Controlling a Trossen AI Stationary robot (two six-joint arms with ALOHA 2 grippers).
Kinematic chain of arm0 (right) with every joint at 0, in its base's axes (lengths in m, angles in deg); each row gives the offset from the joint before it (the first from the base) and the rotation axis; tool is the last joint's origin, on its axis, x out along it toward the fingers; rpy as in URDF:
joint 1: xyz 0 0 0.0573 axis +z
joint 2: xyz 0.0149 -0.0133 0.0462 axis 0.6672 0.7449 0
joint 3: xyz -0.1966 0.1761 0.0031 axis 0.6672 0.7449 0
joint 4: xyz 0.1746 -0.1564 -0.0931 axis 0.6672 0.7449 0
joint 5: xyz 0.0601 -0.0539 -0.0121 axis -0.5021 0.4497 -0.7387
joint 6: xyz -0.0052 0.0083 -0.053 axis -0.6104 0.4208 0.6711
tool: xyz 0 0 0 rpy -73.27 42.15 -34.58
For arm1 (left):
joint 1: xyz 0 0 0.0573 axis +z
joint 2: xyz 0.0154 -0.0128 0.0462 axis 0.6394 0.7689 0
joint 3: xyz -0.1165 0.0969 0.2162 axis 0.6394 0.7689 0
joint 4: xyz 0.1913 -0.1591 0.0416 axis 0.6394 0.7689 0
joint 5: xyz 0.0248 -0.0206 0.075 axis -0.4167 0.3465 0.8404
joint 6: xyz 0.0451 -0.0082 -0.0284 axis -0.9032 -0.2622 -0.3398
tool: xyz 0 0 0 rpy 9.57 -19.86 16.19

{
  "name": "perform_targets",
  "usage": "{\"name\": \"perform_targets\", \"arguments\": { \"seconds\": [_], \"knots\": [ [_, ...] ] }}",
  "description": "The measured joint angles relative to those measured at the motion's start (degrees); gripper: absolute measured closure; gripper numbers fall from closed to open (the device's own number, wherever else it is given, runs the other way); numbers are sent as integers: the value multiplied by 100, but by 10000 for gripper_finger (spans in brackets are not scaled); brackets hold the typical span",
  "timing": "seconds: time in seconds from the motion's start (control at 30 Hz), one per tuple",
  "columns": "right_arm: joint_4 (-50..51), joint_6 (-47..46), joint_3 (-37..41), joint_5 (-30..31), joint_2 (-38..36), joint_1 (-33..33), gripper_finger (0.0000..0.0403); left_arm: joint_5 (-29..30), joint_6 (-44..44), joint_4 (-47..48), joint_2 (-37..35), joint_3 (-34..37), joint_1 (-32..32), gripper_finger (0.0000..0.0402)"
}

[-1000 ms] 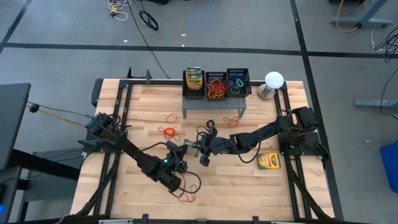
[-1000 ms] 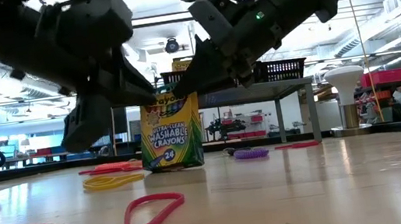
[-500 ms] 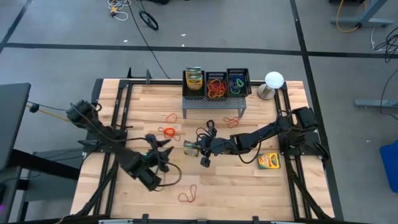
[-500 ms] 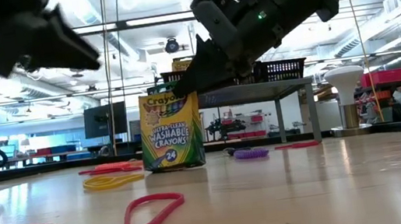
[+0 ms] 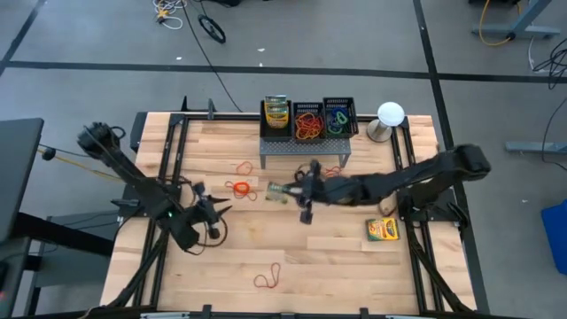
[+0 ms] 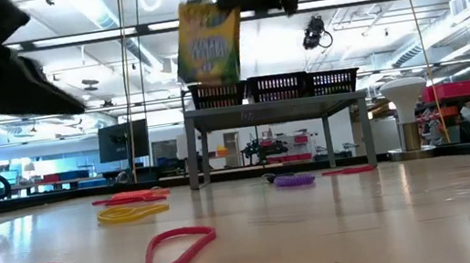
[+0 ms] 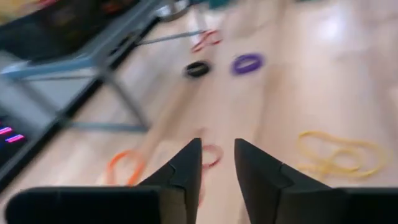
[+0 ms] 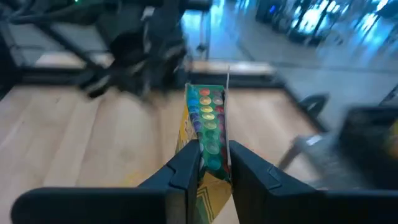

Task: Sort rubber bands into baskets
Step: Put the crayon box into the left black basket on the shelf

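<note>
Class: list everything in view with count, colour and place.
Rectangular black mesh baskets: three, black, in a row atop the stand.
Grey perforated metal stand: one, grey, far edge.
Thin rubber bands: several loose, orange, red, purple, black, yellow, on the table; more in two baskets.
Yellow-green cardboard crayon boxes: three; one in a basket, one on the table, one held aloft.
White domed object: one, white, beside the stand.
Wooden table: one, light wood.
Left end effector: open, above the table's left side.
Right end effector: shut on a crayon box, mid-table.
</note>
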Motion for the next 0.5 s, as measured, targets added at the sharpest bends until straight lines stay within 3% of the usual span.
{"name": "perform_targets", "arguments": {
  "seconds": [0.1, 0.17, 0.3, 0.4, 0.5],
  "knots": [
    [104, 366, 0, -93, -400, -307, 323, -1029, -1492, -1770, -345, 422, 525, 317],
    [110, 604, -12, -367, -544, -601, 323, -2067, -2365, -3130, -488, 736, 991, 329],
    [286, 1039, -251, -1137, -562, -1256, 323, -3967, -3289, -5221, -501, 1263, 1989, 355],
    [465, 1345, -641, -1672, -522, -1751, 323, -4687, -3319, -5907, -475, 1457, 2614, 371],
    [955, 1698, -1126, -2053, -456, -2218, 323, -4865, -3170, -5940, -466, 1507, 3008, 381]
  ]
}}
